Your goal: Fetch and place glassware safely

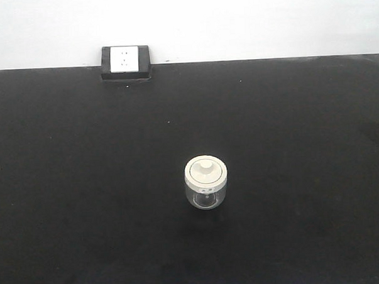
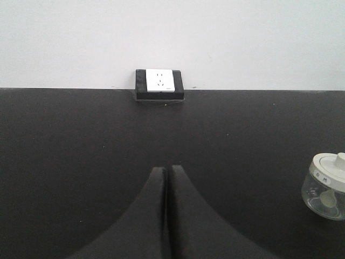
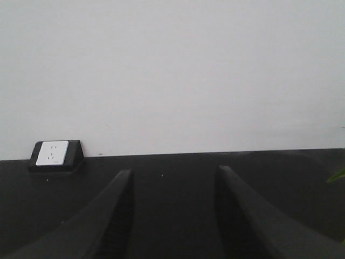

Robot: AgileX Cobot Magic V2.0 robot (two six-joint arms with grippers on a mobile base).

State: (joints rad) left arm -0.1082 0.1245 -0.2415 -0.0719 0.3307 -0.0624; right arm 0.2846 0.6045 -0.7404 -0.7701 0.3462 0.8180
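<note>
The jar (image 1: 206, 182) is sitting mid-table, untouched. The right gripper (image 3: 173, 216) is about half open, the left gripper (image 2: 167, 216) pinched closed. The right one should be closing around the glass body, not the lid.

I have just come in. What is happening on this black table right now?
Nothing is being handled yet. A small clear glass jar with a cream-white round lid stands upright and alone on the black table. The left gripper is shut and empty, with the jar off to its right. The right gripper is open and empty. A white-faced black socket box sits at the far edge.
</note>
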